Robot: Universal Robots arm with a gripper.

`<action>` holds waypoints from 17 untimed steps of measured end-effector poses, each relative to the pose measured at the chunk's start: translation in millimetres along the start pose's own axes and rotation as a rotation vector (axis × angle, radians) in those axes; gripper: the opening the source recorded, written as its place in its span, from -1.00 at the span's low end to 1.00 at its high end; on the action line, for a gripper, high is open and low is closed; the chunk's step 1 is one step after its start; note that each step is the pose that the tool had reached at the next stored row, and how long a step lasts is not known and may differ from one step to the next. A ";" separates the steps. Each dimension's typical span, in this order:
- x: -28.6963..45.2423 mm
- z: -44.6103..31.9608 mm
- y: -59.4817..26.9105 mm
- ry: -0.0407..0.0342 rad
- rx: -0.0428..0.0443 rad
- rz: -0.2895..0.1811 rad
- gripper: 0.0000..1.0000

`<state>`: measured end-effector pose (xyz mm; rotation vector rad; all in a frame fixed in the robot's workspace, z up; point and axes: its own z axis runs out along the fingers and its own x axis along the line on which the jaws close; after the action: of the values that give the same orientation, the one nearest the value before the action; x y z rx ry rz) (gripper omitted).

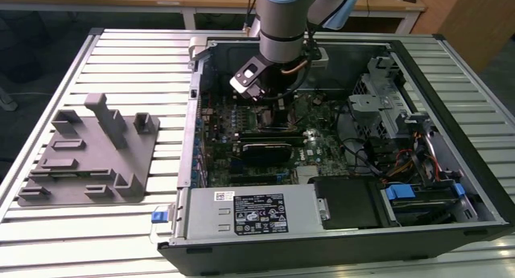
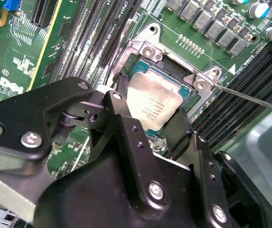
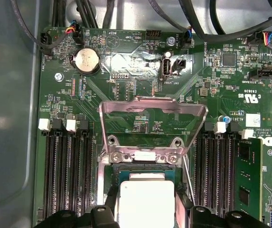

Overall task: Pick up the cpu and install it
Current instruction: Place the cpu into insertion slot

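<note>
A slatted metal table carried everything. In the exterior view, an open black computer case lay on its side across the middle and the three o'clock half of the table. A grey plastic fixture with upright blocks sat just beside the case at nine o'clock.

The robot arm entered at twelve o'clock and hung down into the case, with its wrist over the upper middle of the green motherboard. A silver power supply filled the case's six o'clock edge. Loose cables and a blue drive bracket sat near four o'clock.

In both wrist views the black gripper was low over the socket. Its jaws stood about half open, with one finger beside each of two opposite edges of the cpu. The cpu lay flat with its silver top up, inside the socket's frame. I could not tell whether it was fully seated or a hair above.

The metal load plate stood swung open beyond the socket, and its thin lever stuck out to one side. Rows of black memory slots flanked the socket. A round coin battery sat farther up the board.
</note>
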<state>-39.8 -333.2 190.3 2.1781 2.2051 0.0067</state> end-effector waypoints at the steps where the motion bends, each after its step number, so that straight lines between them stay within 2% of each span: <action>1: 0.3 0.0 0.0 -0.0002 0.0000 0.001 0.08; 17: 1.8 0.6 0.3 0.0005 -0.0004 0.002 0.08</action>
<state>-39.6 -331.4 189.6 2.1808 2.2025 0.0077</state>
